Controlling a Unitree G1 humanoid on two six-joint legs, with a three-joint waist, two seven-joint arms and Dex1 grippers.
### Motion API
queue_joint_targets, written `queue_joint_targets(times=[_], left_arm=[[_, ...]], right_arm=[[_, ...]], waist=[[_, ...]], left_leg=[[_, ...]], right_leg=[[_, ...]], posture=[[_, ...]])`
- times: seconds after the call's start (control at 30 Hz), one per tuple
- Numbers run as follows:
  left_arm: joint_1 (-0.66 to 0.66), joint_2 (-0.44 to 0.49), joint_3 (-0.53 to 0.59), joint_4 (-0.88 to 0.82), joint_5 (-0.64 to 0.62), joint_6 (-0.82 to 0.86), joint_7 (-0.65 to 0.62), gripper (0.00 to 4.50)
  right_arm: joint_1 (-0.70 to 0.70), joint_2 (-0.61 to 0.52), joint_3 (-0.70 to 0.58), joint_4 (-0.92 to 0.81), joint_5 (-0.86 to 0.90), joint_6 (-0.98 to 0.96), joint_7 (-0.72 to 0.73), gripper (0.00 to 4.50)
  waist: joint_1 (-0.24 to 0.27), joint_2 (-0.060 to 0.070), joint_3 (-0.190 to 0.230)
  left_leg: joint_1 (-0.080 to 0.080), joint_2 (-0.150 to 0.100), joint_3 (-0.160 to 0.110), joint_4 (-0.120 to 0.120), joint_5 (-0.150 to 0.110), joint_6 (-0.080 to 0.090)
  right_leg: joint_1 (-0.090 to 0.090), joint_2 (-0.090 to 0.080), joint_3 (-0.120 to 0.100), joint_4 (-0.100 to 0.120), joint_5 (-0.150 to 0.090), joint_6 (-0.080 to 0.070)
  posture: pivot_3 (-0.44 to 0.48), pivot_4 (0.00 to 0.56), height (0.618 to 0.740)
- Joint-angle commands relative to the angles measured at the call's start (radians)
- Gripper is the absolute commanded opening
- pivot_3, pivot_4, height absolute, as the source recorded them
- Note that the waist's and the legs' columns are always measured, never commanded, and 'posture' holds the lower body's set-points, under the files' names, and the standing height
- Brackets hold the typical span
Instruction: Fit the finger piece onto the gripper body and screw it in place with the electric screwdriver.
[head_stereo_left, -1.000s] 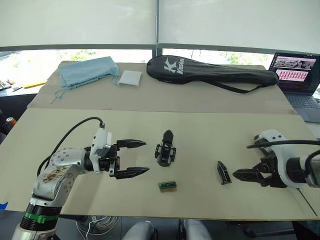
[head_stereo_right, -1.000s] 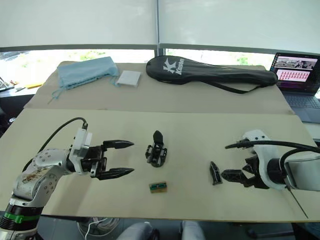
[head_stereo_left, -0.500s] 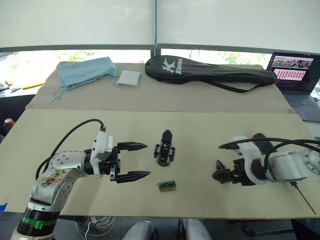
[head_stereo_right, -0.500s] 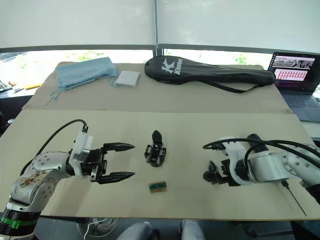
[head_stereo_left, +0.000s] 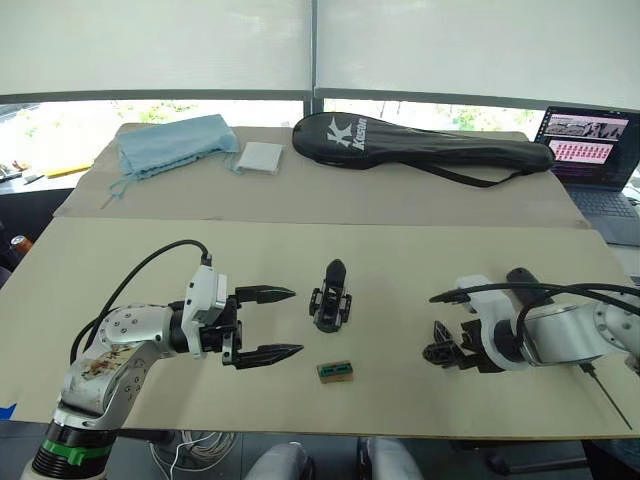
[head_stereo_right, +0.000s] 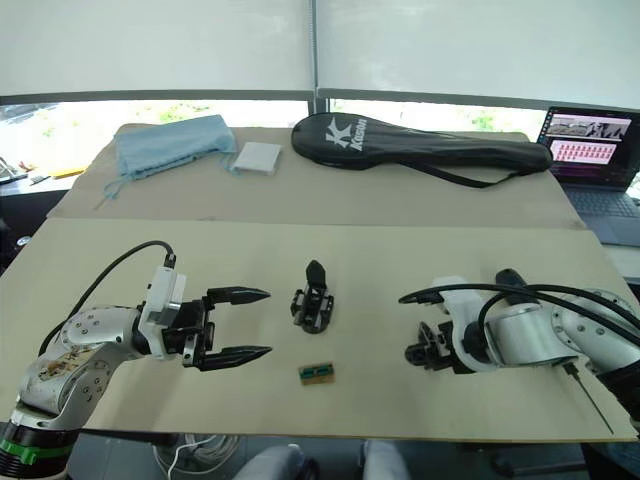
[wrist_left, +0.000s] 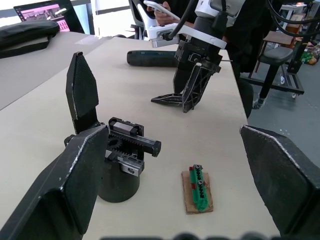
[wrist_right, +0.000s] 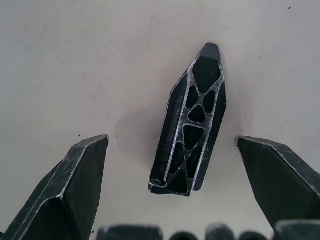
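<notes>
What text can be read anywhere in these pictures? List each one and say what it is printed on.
"K" logo with the brand word "Kason" beside it, in white on the long black racket bag; the small word is hard to make out, so that reading is unsure.
Laptop screen: rows of pink and dark content, too small to read.
Small green-and-brown block: no lettering to be seen.

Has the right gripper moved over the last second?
Yes. The right gripper, open, has swung down and toward the robot's left, to the small black tapered finger piece, which now lies between its fingers on the beige table.
</notes>
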Motion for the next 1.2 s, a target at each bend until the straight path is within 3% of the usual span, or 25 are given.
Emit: queue_joint_targets(times=[0.03, 0.13, 0.23, 0.47, 0.5, 0.7, 0.77, 0.87, 1.0, 1.2], left_arm=[[-0.003, 0.014, 0.020, -0.020, -0.015, -0.006, -0.005, 4.41], [-0.011, 0.018, 0.021, -0.012, -0.016, -0.007, -0.009, 4.41], [-0.018, 0.018, 0.018, -0.004, -0.015, -0.008, -0.012, 4.50], [-0.030, 0.016, 0.016, 0.009, -0.012, -0.012, -0.020, 4.50], [-0.032, 0.015, 0.018, 0.012, -0.012, -0.012, -0.021, 4.50], [-0.058, -0.026, 0.059, 0.020, -0.062, 0.015, 0.046, 4.50], [-0.094, -0.068, 0.097, 0.016, -0.126, 0.070, 0.140, 4.50], [-0.164, -0.135, 0.138, 0.029, -0.210, 0.159, 0.298, 4.50], [-0.282, -0.202, 0.141, 0.083, -0.270, 0.247, 0.415, 4.50], [-0.489, -0.354, 0.113, 0.198, -0.280, 0.276, 0.559, 4.50]], right_arm=[[0.066, -0.010, 0.039, -0.045, 0.000, 0.019, -0.008, 4.50], [0.100, -0.014, 0.036, -0.069, 0.005, 0.004, -0.020, 4.50], [0.119, -0.012, 0.025, -0.078, -0.025, 0.003, -0.023, 3.71], [0.160, -0.011, 0.006, -0.108, -0.047, 0.006, -0.016, 1.29], [0.164, -0.013, 0.002, -0.112, -0.049, 0.006, -0.014, 1.10], [0.198, 0.003, -0.137, -0.143, -0.074, -0.084, 0.025, 1.11], [0.177, 0.018, -0.244, -0.210, -0.192, -0.135, 0.133, 1.11], [0.138, 0.044, -0.336, -0.363, -0.529, -0.310, 0.391, 1.11], [0.064, 0.117, -0.304, -0.439, -0.953, -0.554, 0.551, 1.11], [-0.115, 0.281, -0.115, -0.412, -1.310, -0.626, 0.666, 1.11]], waist=[[0.002, 0.000, 0.000], [0.004, -0.001, -0.001], [0.006, -0.003, -0.002], [0.009, -0.006, -0.004], [0.009, -0.007, -0.005], [0.010, -0.007, -0.005], [0.010, -0.007, -0.004], [0.002, 0.000, -0.002], [-0.001, 0.000, -0.002], [-0.005, -0.001, -0.001]], left_leg=[[0.000, 0.000, 0.000, 0.000, 0.000, 0.000], [0.000, 0.000, -0.001, 0.000, 0.000, 0.000], [0.000, 0.000, -0.001, 0.000, 0.000, 0.000], [0.001, 0.001, -0.001, 0.000, 0.000, -0.001], [0.001, 0.001, -0.001, -0.001, 0.000, -0.001], [0.001, 0.001, -0.001, -0.001, 0.000, -0.001], [0.001, 0.001, -0.001, 0.000, 0.000, -0.001], [0.000, 0.001, 0.000, 0.002, 0.000, -0.001], [0.000, 0.001, 0.000, 0.002, 0.000, -0.002], [-0.001, 0.000, 0.000, 0.005, 0.001, -0.003]], right_leg=[[0.000, 0.000, 0.000, 0.000, 0.000, 0.000], [0.000, 0.000, -0.001, 0.000, 0.000, 0.000], [0.001, 0.000, -0.003, -0.001, 0.000, 0.000], [0.001, 0.001, -0.003, -0.001, 0.000, 0.000], [0.001, 0.002, -0.003, -0.001, 0.000, 0.000], [0.001, 0.002, -0.003, -0.001, 0.000, 0.000], [0.001, 0.002, -0.004, -0.001, 0.000, 0.000], [0.000, 0.002, -0.003, 0.000, 0.001, 0.000], [-0.001, 0.005, -0.003, 0.001, 0.001, 0.001], [-0.001, 0.008, -0.003, 0.003, 0.001, 0.001]], posture=[[0.000, 0.150, 0.740], [0.000, 0.150, 0.740], [0.000, 0.150, 0.740], [0.000, 0.150, 0.740], [0.000, 0.150, 0.740], [0.000, 0.150, 0.740], [0.000, 0.150, 0.740], [0.000, 0.150, 0.740], [0.000, 0.150, 0.740], [0.000, 0.150, 0.740]])
